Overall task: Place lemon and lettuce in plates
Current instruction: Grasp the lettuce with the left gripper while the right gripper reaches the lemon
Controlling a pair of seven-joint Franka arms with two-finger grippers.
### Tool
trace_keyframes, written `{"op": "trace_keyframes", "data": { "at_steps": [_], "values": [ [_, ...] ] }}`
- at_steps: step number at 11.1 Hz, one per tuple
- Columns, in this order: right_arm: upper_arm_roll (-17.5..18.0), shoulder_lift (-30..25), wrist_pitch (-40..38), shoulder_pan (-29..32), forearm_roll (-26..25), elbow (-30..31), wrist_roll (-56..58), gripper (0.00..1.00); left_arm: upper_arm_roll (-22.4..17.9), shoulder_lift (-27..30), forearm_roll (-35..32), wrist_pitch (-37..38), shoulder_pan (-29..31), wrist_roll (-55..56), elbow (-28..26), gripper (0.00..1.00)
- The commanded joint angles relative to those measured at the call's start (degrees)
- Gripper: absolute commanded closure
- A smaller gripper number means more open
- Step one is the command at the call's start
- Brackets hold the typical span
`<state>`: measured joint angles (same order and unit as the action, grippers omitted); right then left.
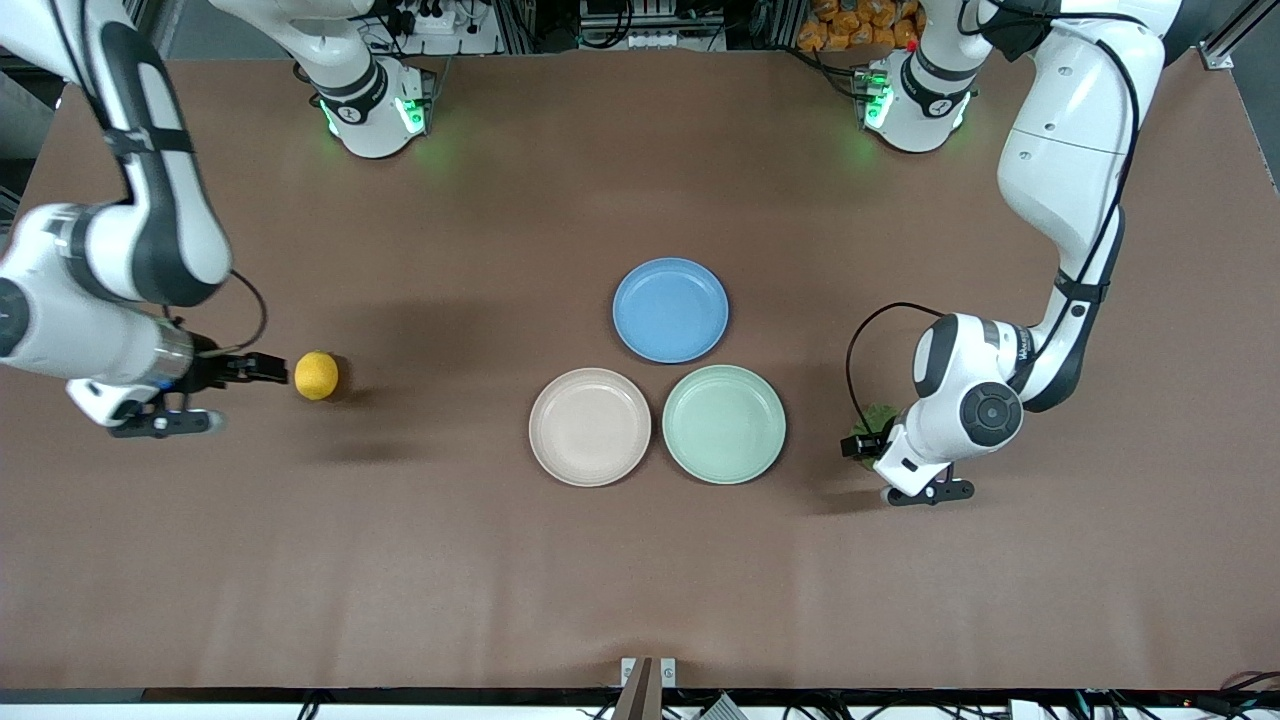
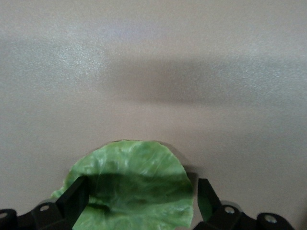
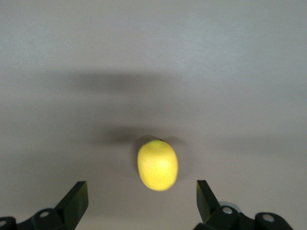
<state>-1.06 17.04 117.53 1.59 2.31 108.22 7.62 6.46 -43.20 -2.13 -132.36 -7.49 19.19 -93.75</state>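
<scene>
Lemon first: the small yellow oval lemon with dimpled skin (image 1: 316, 375) sits on the brown matte surface (image 1: 640, 580) just ahead of the right tool (image 1: 262, 368), whose fingers stand released and wide, with nothing between them yet. In the right wrist view the lemon (image 3: 158, 165) lies ahead of the gap between the two fingers, its long axis running roughly along the tool's reach and not across it. I'd judge it firm, fairly light and rounded enough to roll or squirt out, so a hold across its narrow middle looks safest. The left tool (image 1: 862, 444) is down low over the wrinkly green lettuce leaf (image 2: 132, 189), released as well, one finger to each side of the leaf and the leaf spreading forward from between them; no clear long axis shows. It looks soft, floppy and very light, likely to crumple or slip, so pinching a thick fold near the centre seems wisest. The beige-pink round plate (image 1: 590, 427) and the pale mint round plate (image 1: 724, 424) lie side by side between the two tools, both empty.
</scene>
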Motion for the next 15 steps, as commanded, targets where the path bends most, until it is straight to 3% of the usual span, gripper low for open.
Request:
{"op": "trace_keyframes", "data": {
  "at_steps": [1, 2, 5, 6, 8, 12, 15],
  "values": [
    [0.0, 1.3, 4.9, -1.1, 0.9, 2.6, -0.1, 0.0, -0.3, -0.6, -3.9, -0.9, -0.3, 1.7, 0.4, 0.47],
    [0.0, 1.7, 5.2, -1.4, 0.9, 3.2, -0.1, 0.0, -0.3, -0.6, -4.7, -0.8, -0.3, 1.5, 0.7, 0.7],
    [0.0, 6.7, 10.8, -1.5, 0.8, 4.3, 1.0, 0.0, -0.5, -0.5, -6.9, 0.1, -0.3, 0.8, 1.7, 0.84],
    [0.0, 8.3, 14.4, -1.4, 0.8, 5.9, 1.2, 0.0, -0.5, -0.5, -6.9, 2.0, -0.4, 0.8, 2.9, 0.98],
    [0.0, 10.4, 20.4, -0.2, 0.8, 9.2, 3.9, 0.0, -0.5, -0.4, -6.9, 7.3, -0.9, 0.8, 6.1, 1.0],
    [0.0, 10.5, 20.4, 0.3, 0.9, 11.1, 4.1, 0.0, 0.3, 1.2, -5.0, 15.1, -1.8, 3.0, 12.0, 1.0],
    [0.1, 9.3, 19.9, 0.1, 0.9, 12.5, 3.5, 0.0, 4.1, 2.5, -2.9, 15.5, -2.4, 7.8, 14.0, 1.0]
  ]
}}
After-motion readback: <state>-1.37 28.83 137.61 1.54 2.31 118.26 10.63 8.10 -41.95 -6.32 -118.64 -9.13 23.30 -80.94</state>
